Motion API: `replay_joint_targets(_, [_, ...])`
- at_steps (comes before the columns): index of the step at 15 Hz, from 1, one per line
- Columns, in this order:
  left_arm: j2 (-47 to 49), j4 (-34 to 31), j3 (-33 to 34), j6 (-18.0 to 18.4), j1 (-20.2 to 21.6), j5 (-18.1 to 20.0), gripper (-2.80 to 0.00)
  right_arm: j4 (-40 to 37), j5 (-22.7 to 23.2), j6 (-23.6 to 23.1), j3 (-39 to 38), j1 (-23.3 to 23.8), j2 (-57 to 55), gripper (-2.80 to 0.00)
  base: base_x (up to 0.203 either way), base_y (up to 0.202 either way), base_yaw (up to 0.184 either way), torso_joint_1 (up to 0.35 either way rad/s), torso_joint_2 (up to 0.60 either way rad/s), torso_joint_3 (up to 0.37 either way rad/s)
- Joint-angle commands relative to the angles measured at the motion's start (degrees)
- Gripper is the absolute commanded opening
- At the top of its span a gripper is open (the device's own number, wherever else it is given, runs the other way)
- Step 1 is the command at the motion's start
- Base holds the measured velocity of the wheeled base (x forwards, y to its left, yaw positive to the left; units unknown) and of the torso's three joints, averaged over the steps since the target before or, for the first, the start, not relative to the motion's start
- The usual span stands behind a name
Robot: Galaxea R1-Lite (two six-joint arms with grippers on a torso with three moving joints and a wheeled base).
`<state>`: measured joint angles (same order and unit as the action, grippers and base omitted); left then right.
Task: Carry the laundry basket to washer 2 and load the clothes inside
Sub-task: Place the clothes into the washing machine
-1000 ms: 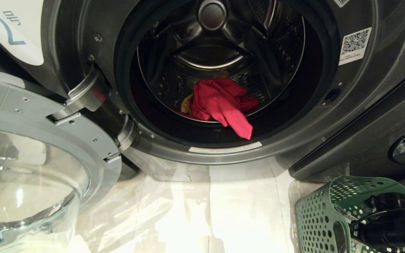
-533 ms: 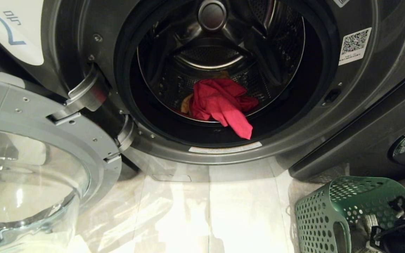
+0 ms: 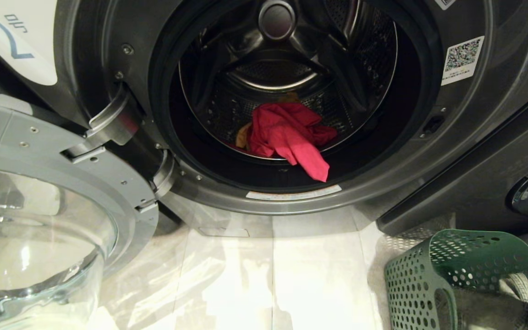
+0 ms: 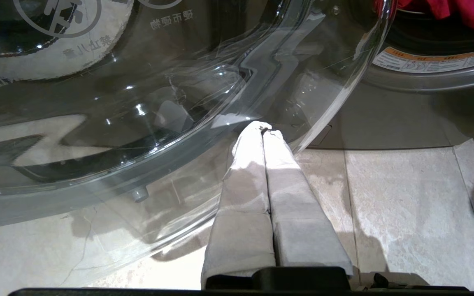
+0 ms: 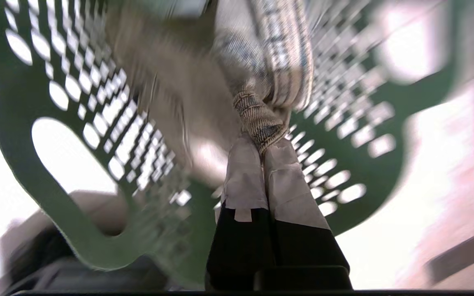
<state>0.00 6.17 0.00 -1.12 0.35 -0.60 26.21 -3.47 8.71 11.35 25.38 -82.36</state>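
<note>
Washer 2 (image 3: pixel 475 151) stands with its glass door (image 3: pixel 39 229) swung wide to the left, the blue "2" label (image 3: pixel 9 39) showing at the upper left of the head view. A pink-red garment (image 3: pixel 289 133) lies at the front of the drum (image 3: pixel 287 78), one corner hanging over the lip, with a yellow piece (image 3: pixel 243 136) just behind it. The green laundry basket (image 3: pixel 422 275) sits on the pale tiled floor (image 3: pixel 268 275) to the right, below the washer's front. Inside the basket, the right gripper (image 5: pixel 263 142) pinches a fold of grey denim (image 5: pixel 261 119), fingers pressed tight on the fabric. The left gripper (image 4: pixel 263 131) hangs by the lower rim of the door, fingers pressed together and holding nothing.
</note>
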Motion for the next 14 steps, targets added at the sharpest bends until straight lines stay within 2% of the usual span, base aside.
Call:
replay_joint_targets(1, [0.00, 0.07, 2.29, -0.02, 0.08, -0.02, -2.80, -0.51, -3.03, -3.30, 0.64, 0.16, 11.80, -2.80, 0.000, 0.000, 0.000, 0.000, 0.00, 0.000])
replay_joint_targets(5, [0.00, 0.07, 2.29, -0.02, 0.05, -0.02, -2.80, -0.97, -4.63, -13.81, 2.36, 0.13, 23.39, -2.80, 0.000, 0.000, 0.000, 0.000, 0.00, 0.000])
replay_joint_targets(9, [0.00, 0.07, 2.29, -0.02, 0.09, -0.02, -2.80, -0.97, -3.34, -23.32, 5.80, -0.31, 30.27, -2.80, 0.000, 0.000, 0.000, 0.000, 0.00, 0.000])
replay_joint_targets(11, [0.00, 0.07, 2.29, -0.02, 0.08, -0.02, -2.80, -2.05, -2.02, -24.77, 7.70, -1.41, 32.83, -2.80, 0.000, 0.000, 0.000, 0.000, 0.00, 0.000])
replay_joint_targets(14, [0.00, 0.07, 2.29, -0.02, 0.04, -0.02, -2.80, -8.93, -0.83, -24.65, 12.49, -8.58, 36.72, -2.80, 0.000, 0.000, 0.000, 0.000, 0.00, 0.000])
